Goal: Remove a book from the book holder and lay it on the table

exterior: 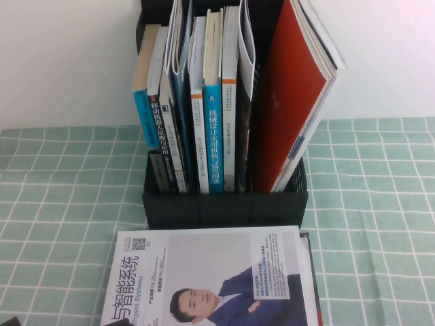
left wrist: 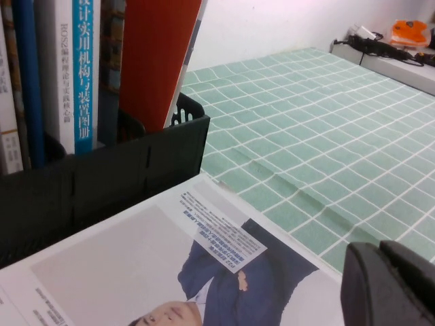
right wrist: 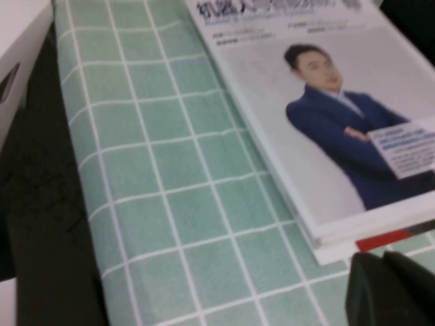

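The book (exterior: pixel 211 278), a white magazine showing a man in a dark blue suit, lies flat on the table (exterior: pixel 61 204) just in front of the black book holder (exterior: pixel 224 209). It rests on another thin magazine whose red strip (right wrist: pixel 384 240) sticks out at one corner. Little of either gripper shows in the high view. In the left wrist view, my left gripper (left wrist: pixel 379 246) hangs shut and empty above the book (left wrist: pixel 170 272) at its edge. My right gripper (right wrist: pixel 383 257), shut with nothing in it, is over the cloth beside a corner of the book (right wrist: pixel 319 122).
Several upright books and a leaning red-covered magazine (exterior: pixel 292 102) fill the holder. A white wall stands behind it. The table's edge drops to a dark floor (right wrist: pixel 41 224) beside white furniture (right wrist: pixel 20 47). Cables and an orange object (left wrist: pixel 410 30) lie beyond the far edge.
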